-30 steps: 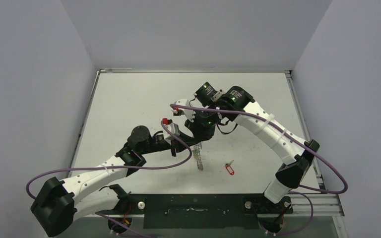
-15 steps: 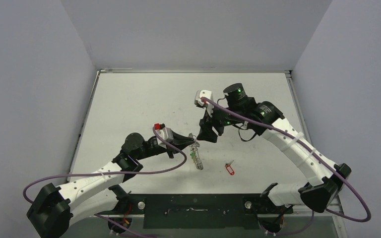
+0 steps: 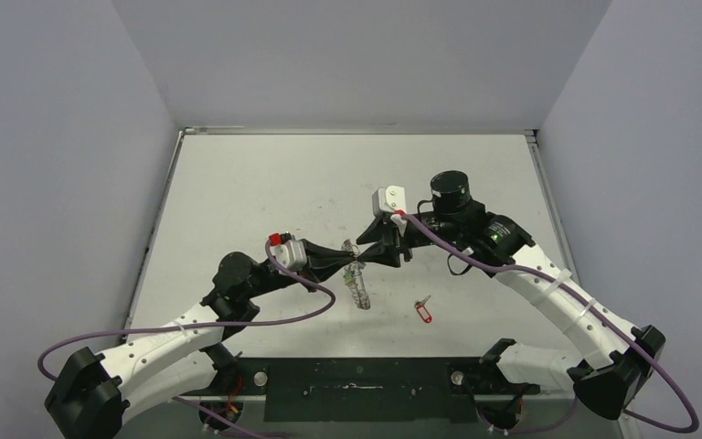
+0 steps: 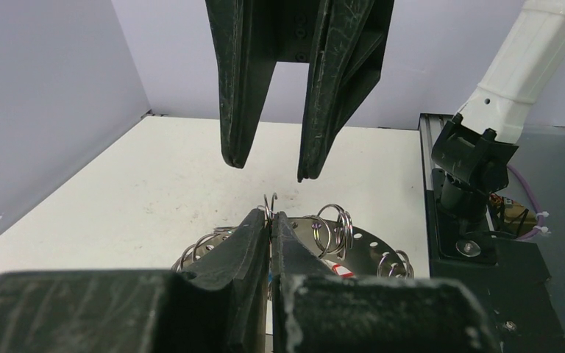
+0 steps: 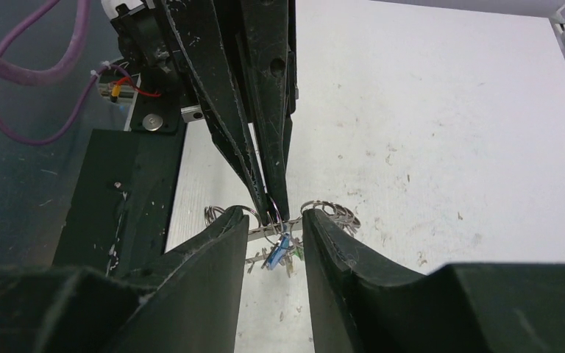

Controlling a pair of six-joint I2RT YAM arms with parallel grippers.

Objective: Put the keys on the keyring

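My left gripper [image 3: 347, 262] is shut on one wire loop of the keyring [image 3: 358, 285], which hangs below it above the table. The left wrist view shows the grey holed keyring [image 4: 371, 246] behind my closed left gripper [image 4: 271, 217]. A blue-tagged key [image 5: 276, 250] dangles from the keyring [image 5: 261, 232]. My right gripper [image 3: 372, 256] faces the left one, open, its fingers on either side of the ring's edge and the left fingertips [image 5: 276, 220]. The red-tagged key [image 3: 423, 312] lies on the table to the right.
A green tag [image 5: 299, 254] hangs by the blue one. A black base plate [image 3: 356, 384] runs along the near edge. Grey walls enclose the white table [image 3: 238, 183] on three sides.
The right gripper opened, rose a little and now points level at the left fingertips. The left arm rose a little with the keyring.
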